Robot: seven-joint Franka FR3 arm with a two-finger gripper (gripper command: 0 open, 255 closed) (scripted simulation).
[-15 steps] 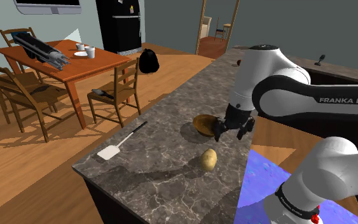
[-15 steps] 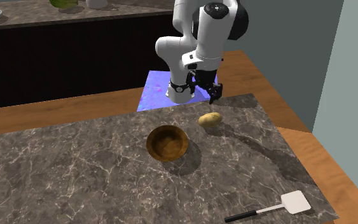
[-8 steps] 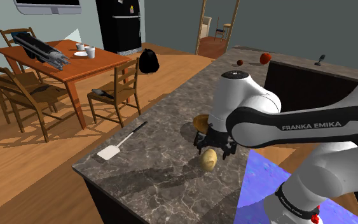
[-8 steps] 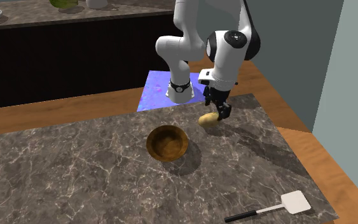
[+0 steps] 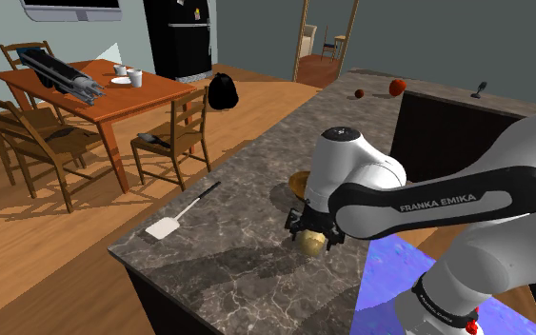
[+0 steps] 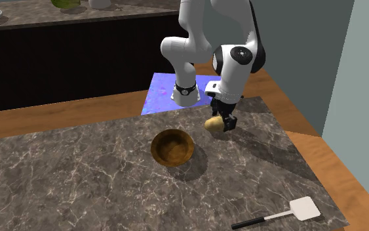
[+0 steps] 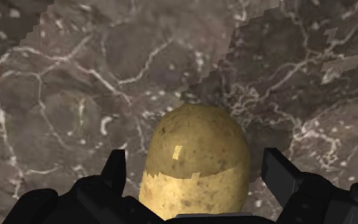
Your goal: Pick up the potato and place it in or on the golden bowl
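A white spatula lies flat on the dark marbled counter. Beyond it stand a wooden table and chairs.

The potato is pale yellow-tan, freckled with small brown specks. The countertop is dark grey-brown stone laced with thin white veins. The bowl is golden brown, darker and mottled inside. The spatula has a white blade and a black handle. The gripper is all black, and the patch beside the counter is mottled blue-violet.
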